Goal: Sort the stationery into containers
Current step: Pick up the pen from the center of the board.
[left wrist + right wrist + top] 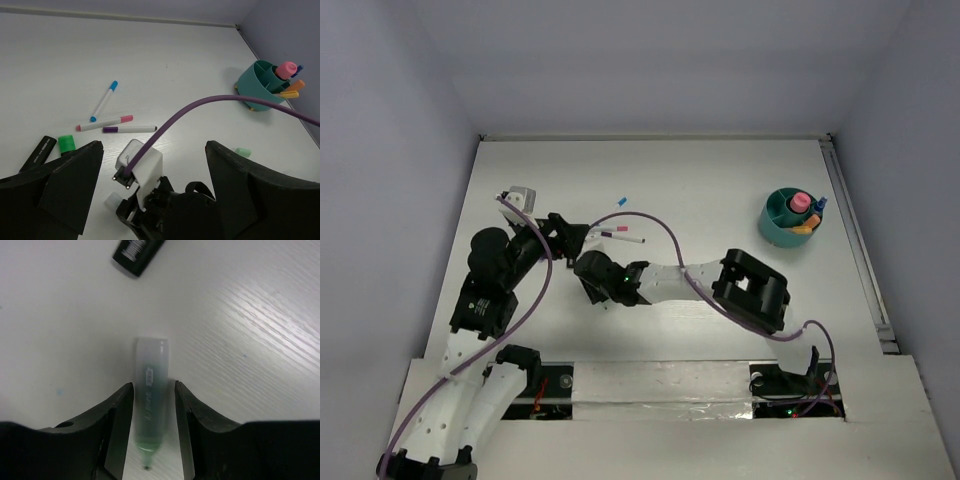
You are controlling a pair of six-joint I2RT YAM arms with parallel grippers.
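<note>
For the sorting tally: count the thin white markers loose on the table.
3. Blue-capped marker farthest out; pink-capped marker nearer; purple-capped marker just beside that one. Others may be hidden.

teal holder [255,85], pale green pen [150,390], black marker [37,152], purple cable [200,107], white table [175,50].

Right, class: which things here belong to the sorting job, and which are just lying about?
Job: teal holder, blue-capped marker, pink-capped marker, purple-capped marker, black marker, pale green pen, small green piece.
Not the job: purple cable, table rail.
</note>
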